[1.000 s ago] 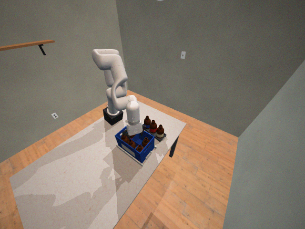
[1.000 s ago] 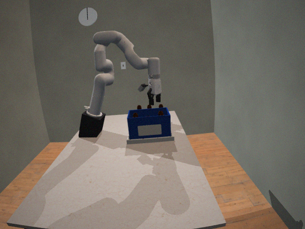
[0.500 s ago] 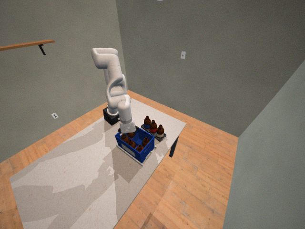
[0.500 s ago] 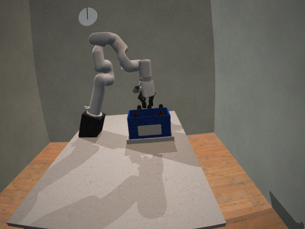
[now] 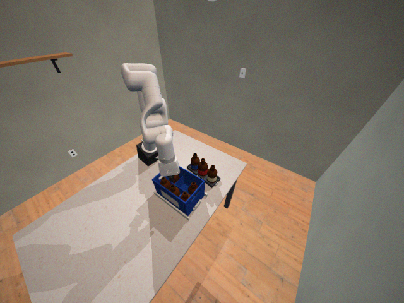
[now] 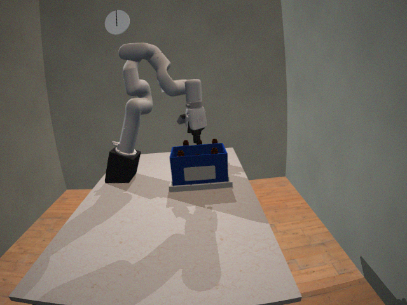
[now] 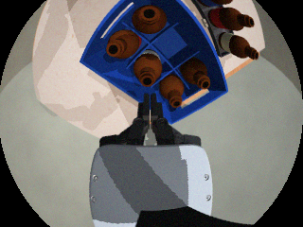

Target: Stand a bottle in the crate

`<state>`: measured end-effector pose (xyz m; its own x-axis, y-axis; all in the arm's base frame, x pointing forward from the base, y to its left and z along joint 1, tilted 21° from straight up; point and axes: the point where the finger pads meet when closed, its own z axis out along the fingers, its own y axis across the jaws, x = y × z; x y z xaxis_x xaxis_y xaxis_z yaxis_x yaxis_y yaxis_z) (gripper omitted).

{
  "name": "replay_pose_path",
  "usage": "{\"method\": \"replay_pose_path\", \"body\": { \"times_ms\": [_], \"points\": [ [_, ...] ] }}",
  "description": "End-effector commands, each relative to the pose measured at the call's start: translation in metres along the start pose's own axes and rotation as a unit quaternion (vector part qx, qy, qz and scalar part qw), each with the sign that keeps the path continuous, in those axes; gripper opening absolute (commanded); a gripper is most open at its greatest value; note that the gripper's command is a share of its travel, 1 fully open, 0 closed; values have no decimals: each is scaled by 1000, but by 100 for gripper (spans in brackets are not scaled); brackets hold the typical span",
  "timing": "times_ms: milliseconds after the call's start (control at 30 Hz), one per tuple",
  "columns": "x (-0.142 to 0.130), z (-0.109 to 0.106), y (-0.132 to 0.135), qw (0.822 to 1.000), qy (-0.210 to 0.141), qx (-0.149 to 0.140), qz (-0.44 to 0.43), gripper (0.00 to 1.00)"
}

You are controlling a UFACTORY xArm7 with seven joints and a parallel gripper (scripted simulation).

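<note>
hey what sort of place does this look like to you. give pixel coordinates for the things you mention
Perhaps a robot test room set up for bottle packing: a white arm (image 5: 151,94) (image 6: 131,124) mounted by a table (image 5: 98,228) (image 6: 158,229), a blue crate (image 5: 196,199) (image 6: 177,170) (image 7: 215,96) holding brown bottles, and plain grey walls around it.

"What has been changed about the hand (image 5: 170,178) (image 6: 197,142) (image 7: 150,100)?"

"Its fingers, seen apart in both earlier exterior pictures, are now brought together. It is also shifted leftward in the top and exterior views, compared with a second ago; almost all of that shift was already made by the half-second mark."

"And the arm (image 5: 165,143) (image 6: 133,51)?"

"Its upper links are carried leftward in the exterior view, and the wall plate (image 6: 162,89), fully seen a second ago, is now mostly covered by them."

"On the desk (image 5: 98,221) (image 6: 131,226)?"

"The arm's shadow (image 5: 141,221) (image 6: 200,262) is moved leftward in the exterior view."
</note>
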<state>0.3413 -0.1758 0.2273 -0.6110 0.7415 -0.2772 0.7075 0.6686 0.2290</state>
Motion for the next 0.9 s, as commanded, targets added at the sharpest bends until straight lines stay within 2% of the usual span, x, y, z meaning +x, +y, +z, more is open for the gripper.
{"method": "replay_pose_path", "body": {
  "times_ms": [0, 500, 567, 700, 767, 800, 867],
  "points": [
    [-1, -1, 0, 1000, -2, -1, 0, 0],
    [0, -1, 3, 1000, -2, -1, 1, 0],
    [5, -2, 17, 1000, -2, -1, 4, 0],
    [37, -3, 80, 1000, -1, -4, 23, 0],
    [37, -3, 80, 1000, -1, -4, 23, 0],
    [56, -3, 109, 1000, -1, -5, 29, 0],
    [76, -3, 125, 999, 0, -5, 42, 0]
  ]
}}
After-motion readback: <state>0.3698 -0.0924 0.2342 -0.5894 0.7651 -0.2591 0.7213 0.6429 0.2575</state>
